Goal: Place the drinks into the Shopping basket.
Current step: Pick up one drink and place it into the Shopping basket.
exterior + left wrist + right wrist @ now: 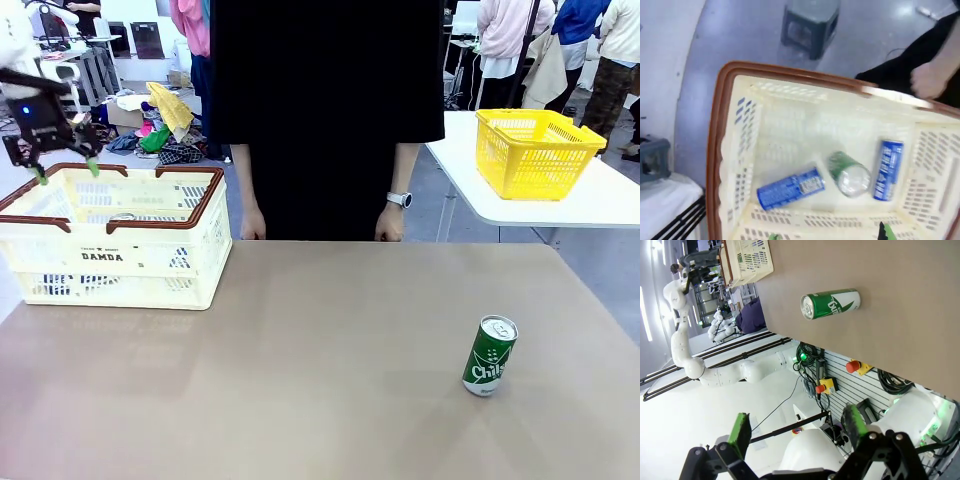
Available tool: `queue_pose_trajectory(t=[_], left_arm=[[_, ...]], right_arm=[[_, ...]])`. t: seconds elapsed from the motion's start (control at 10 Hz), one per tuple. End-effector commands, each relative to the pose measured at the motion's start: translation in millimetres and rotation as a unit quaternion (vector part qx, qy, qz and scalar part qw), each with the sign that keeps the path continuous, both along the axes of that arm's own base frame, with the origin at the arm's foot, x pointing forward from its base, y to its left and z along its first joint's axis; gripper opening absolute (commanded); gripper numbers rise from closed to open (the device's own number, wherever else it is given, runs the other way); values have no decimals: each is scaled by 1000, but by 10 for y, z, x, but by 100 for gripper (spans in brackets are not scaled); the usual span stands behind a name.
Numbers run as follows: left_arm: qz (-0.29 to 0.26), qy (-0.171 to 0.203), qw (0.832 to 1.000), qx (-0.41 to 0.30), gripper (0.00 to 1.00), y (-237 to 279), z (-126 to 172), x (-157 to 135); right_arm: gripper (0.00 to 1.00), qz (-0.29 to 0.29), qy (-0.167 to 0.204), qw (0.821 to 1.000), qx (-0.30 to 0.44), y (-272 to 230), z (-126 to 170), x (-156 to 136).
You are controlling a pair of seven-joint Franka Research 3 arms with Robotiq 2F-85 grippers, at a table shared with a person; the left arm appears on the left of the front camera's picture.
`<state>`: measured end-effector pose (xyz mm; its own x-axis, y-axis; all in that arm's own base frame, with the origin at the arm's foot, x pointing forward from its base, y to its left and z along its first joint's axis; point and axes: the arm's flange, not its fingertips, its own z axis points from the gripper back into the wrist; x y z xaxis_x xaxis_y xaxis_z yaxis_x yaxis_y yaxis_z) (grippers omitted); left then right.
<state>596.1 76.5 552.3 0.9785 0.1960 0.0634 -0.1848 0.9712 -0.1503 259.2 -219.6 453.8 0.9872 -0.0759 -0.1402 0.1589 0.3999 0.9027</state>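
The left claw is being held above the far left corner of the Shopping basket. Its jaws are being kept wide apart and nothing is being gripped between them. In the left wrist view two green fingertips are being seen at the bottom edge, over the basket's near wall.

The basket is being carried on the left part of the counter. Three drinks are being contained on its floor:
- A first blue can is lying on its side.
- A second blue can is lying nearer the opposite wall.
- A green can is lying between them, with its silver top being turned towards the camera.

Whether the green can is touching the second blue can cannot be told.

A lone green can is being observed standing upright on the counter, towards the robot's right and well apart from the basket.

The right claw is being held clear of the counter. Its green pads are being kept wide apart and nothing is being held.

A person is standing at the far edge, with one hand and the other hand being held low by the counter. A yellow basket is being carried on a white table behind.
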Motion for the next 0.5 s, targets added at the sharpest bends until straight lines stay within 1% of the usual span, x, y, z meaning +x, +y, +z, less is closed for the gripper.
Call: queue_pose_trajectory(t=[0.0, 0.1, 0.2, 0.3, 0.4], left_arm=[[-47, -16, 996, -75, 100, -121, 365, -638], [-80, 1, 989, -126, 100, -145, 582, -992], [-120, 3, 977, -176, 100, -118, 704, -1356], [-132, 28, 959, -249, 100, 40, 725, -1748], [-168, 25, 937, -306, 100, 229, 621, -2063]], right_arm=[[100, 4, -5, 1000, 3, -4, 36, 4], [100, 4, -5, 1000, 3, -4, 36, 4], [100, 4, -5, 1000, 3, -4, 36, 4], [100, 4, -5, 1000, 3, -4, 36, 4], [100, 4, -5, 1000, 3, -4, 36, 4]])
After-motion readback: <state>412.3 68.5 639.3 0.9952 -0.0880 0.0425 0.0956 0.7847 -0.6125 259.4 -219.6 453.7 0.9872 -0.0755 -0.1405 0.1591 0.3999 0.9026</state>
